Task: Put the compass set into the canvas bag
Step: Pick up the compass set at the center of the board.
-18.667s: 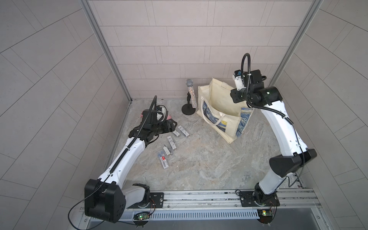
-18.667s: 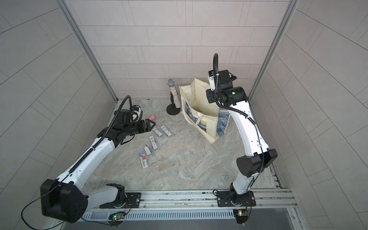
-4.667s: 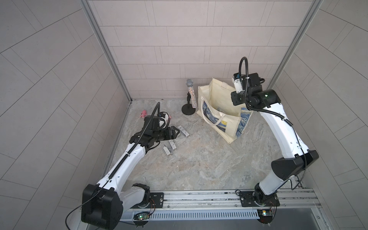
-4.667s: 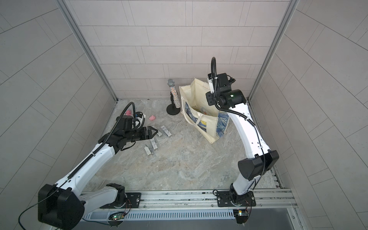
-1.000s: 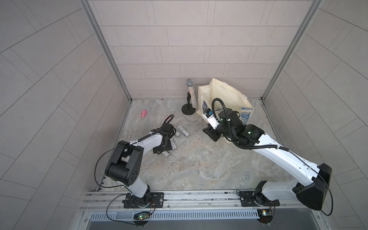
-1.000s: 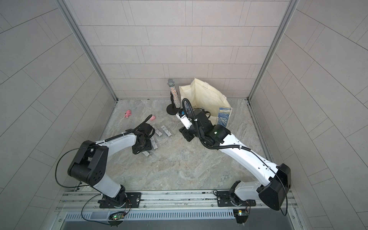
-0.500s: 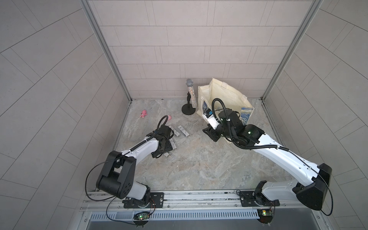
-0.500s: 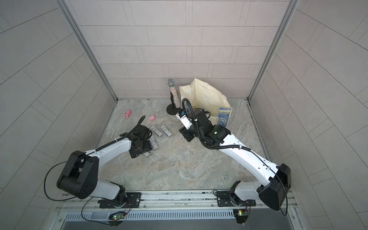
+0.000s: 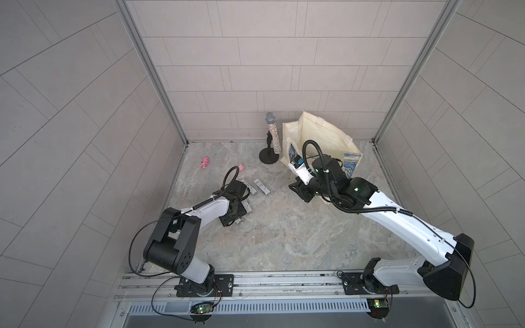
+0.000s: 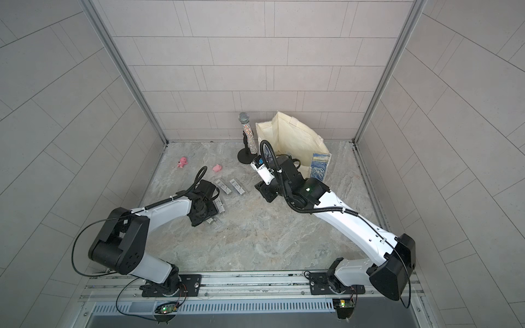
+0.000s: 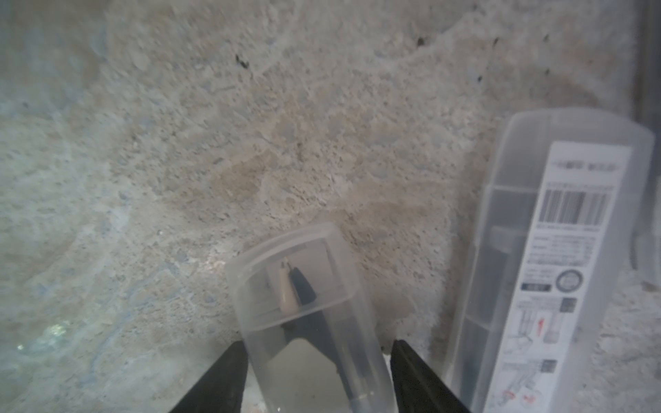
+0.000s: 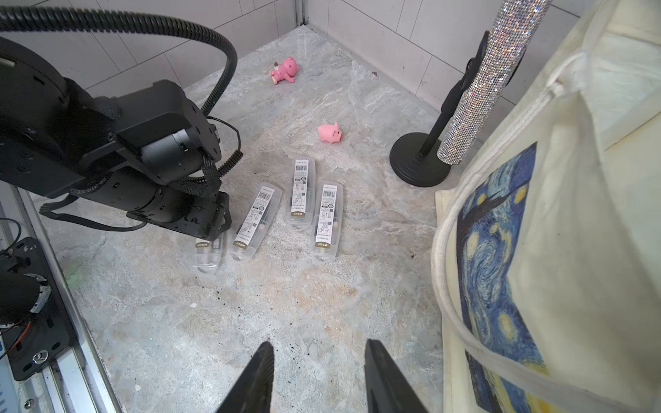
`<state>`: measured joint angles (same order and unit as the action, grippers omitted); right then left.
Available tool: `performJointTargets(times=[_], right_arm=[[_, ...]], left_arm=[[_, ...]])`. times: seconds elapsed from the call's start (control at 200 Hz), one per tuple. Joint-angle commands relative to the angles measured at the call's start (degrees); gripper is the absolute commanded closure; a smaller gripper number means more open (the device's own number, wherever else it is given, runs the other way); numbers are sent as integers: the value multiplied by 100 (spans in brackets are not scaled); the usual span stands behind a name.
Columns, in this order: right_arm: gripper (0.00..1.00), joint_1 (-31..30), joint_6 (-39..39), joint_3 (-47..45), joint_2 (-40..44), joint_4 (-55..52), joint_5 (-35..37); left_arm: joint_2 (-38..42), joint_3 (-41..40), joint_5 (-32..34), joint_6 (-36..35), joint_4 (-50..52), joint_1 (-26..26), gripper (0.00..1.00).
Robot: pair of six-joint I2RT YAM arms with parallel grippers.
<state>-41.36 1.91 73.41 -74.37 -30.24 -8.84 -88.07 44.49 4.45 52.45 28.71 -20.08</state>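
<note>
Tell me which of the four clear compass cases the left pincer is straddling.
The end case nearest the rail, between the left pincer's fingers; the other three lie free beside it.

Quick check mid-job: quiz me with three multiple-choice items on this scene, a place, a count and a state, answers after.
1. Where is the microphone stand? A) beside the canvas bag B) inside the bag C) at the front edge
2. How many clear compass cases lie on the table? A) two B) four C) six
3. The right gripper is: A) shut on a case B) gripping a bag handle C) open, empty
Answers: A, its base sits next to the bag; B, the right wrist view shows four, one under the left gripper; C, its jaws stand apart over bare table.
</note>
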Motion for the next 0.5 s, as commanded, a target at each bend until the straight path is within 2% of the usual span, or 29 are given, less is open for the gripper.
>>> performJointTargets(times=[0.0,0.25,0.495], right_arm=[[56,-38,-42,51,202,36,-52],[56,-38,-37,33,184,56,-48],[56,-39,-49,36,151,39,0]], left_arm=[[-194,-195,-4,215,-161,-23,36],[97,-336,77,299,-234,-25,49],[806,-544,120,435,-439,-6,53]])
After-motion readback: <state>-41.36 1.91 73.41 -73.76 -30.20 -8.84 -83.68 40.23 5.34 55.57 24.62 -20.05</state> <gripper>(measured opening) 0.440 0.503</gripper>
